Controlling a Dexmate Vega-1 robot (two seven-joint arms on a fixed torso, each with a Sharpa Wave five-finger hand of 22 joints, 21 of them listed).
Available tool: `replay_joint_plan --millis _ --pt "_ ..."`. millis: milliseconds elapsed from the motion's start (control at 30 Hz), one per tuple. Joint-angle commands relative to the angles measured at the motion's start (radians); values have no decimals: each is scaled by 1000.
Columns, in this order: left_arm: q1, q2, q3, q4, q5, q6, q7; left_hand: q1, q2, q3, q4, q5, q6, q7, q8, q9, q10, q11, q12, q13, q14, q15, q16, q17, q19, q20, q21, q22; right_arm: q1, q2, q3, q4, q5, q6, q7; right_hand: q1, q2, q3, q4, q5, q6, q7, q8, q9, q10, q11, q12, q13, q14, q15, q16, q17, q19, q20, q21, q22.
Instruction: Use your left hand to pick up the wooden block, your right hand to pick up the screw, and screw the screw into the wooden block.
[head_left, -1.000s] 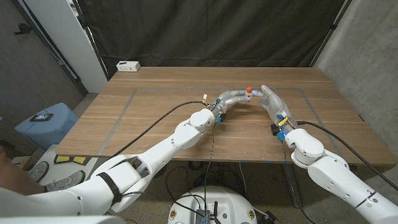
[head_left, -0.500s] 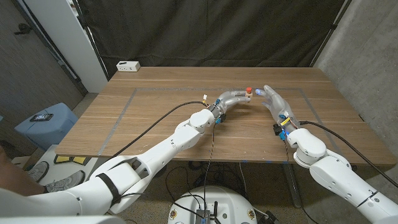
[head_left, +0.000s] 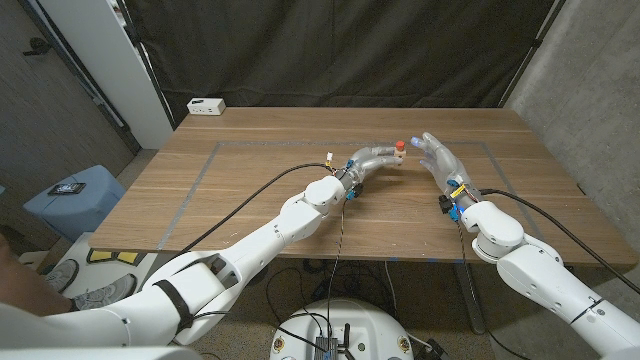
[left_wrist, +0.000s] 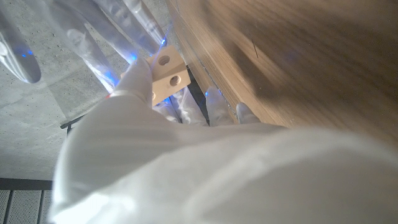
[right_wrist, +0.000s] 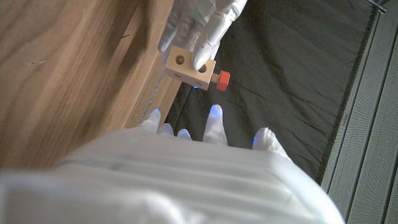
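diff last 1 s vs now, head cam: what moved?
The right hand has drawn back slightly from the red-headed screw, opening a small gap; its fingers are spread and hold nothing. Unchanged: the left hand grips the wooden block above the table, and the screw sits in the block's side, head sticking out.

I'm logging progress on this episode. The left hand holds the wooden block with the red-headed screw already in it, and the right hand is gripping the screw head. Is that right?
Not quite. The left hand does hold the wooden block with the screw in it, but the right hand is not gripping the screw head: the right wrist view shows its fingers apart from the screw, holding nothing.
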Motion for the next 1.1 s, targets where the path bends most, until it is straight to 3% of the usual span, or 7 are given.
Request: replay_joint_plan --millis 33,267,333,667,1100 --pt "1 1 1 -2 1 1 2 9 2 7 -3 8 10 -1 4 1 11 -1 13 3 3 -70 4 4 6 1 6 4 40 -7 -22 26 2 7 47 -19 0 1 13 -3 -23 4 -1 3 -136 5 -6 2 -195 8 -4 3 -15 4 -6 3" --pt "1 2 2 -4 2 5 2 9 3 7 -2 8 13 0 5 2 11 -1 14 4 6 -67 6 4 6 1 6 4 64 -17 -38 41 5 6 82 -35 -1 -3 23 -4 -42 1 2 3 -161 1 -8 2 -209 13 -5 5 -33 3 -7 3" --pt "0 2 2 -4 1 5 1 9 3 7 -2 8 13 0 5 2 12 -1 14 4 7 -68 6 4 6 0 6 4 69 -21 -41 44 6 6 91 -42 -1 -5 27 -4 -51 3 2 3 -169 1 -7 2 -214 13 -5 6 -43 16 -8 3" --pt "-6 -1 3 4 3 2 -3 10 1 6 -3 8 16 1 6 2 14 -1 14 4 8 -66 7 3 6 1 6 4 76 -22 -47 49 13 6 96 -52 -2 -8 34 -4 -58 3 4 3 -179 0 -6 2 -221 13 -5 7 -51 22 -7 4" --pt "-5 -3 2 5 1 7 3 7 3 4 0 8 17 5 5 2 15 0 15 5 9 -64 8 4 6 2 6 4 72 -25 -48 49 20 5 94 -62 -2 -9 40 -3 -26 11 20 3 -181 -1 0 2 -225 13 -3 6 -57 21 -4 4"
